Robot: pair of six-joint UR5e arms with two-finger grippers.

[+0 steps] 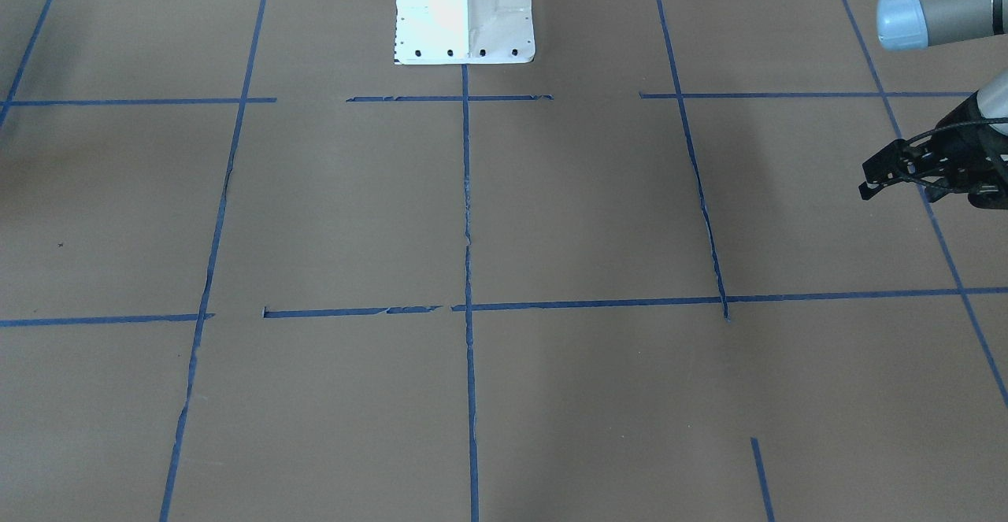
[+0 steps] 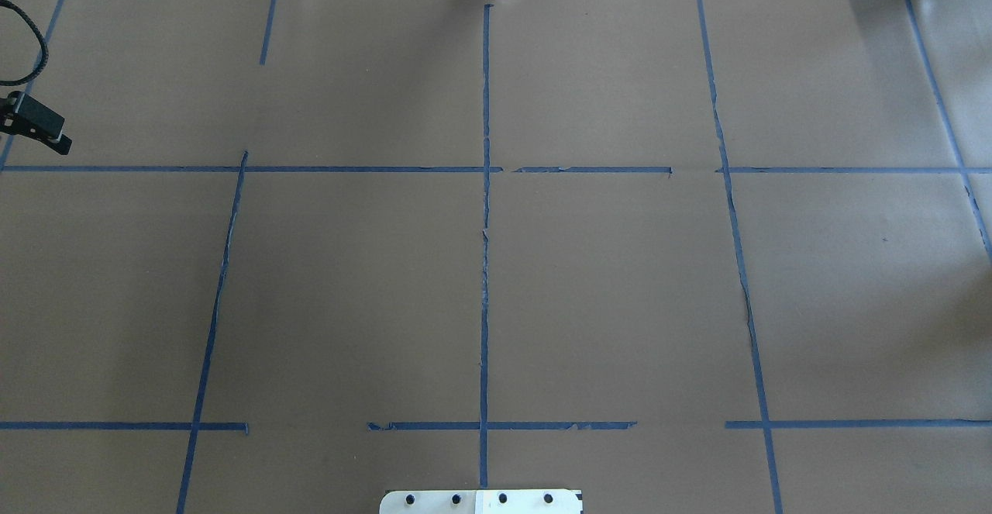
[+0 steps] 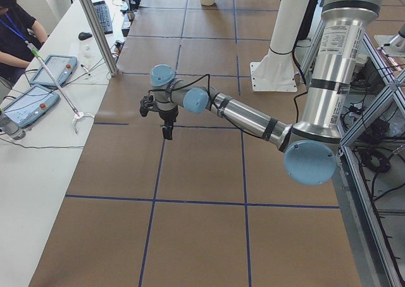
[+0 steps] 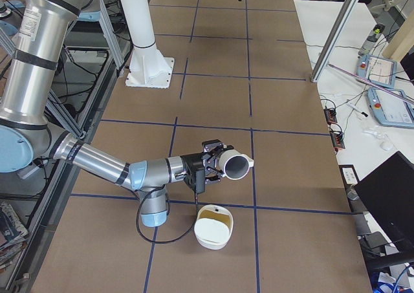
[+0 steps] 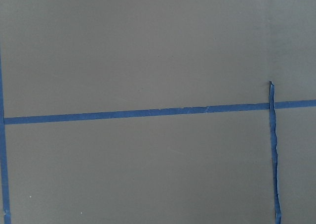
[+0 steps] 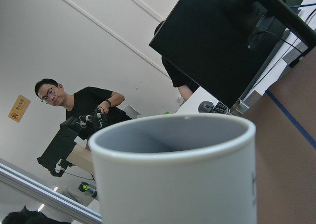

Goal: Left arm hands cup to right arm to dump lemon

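My right gripper (image 4: 217, 160) is shut on the white cup (image 4: 236, 167) and holds it on its side above the table, mouth turned outward. The cup (image 6: 173, 174) fills the lower middle of the right wrist view; the grey inside that shows is empty. A white bowl (image 4: 212, 236) with a yellowish inside stands on the table just below the cup. I cannot make out the lemon as a separate thing. My left gripper (image 1: 866, 178) is open and empty, hovering over the table's left end. It also shows in the overhead view (image 2: 35, 122) and the exterior left view (image 3: 161, 116).
The white robot pedestal (image 1: 465, 10) stands at the table's middle near edge. Blue tape lines (image 2: 485, 227) grid the brown table. Operators, tablets (image 3: 31, 103) and a post (image 3: 95, 27) are on the side table beyond the far edge. A black monitor (image 4: 394, 196) stands by the right end.
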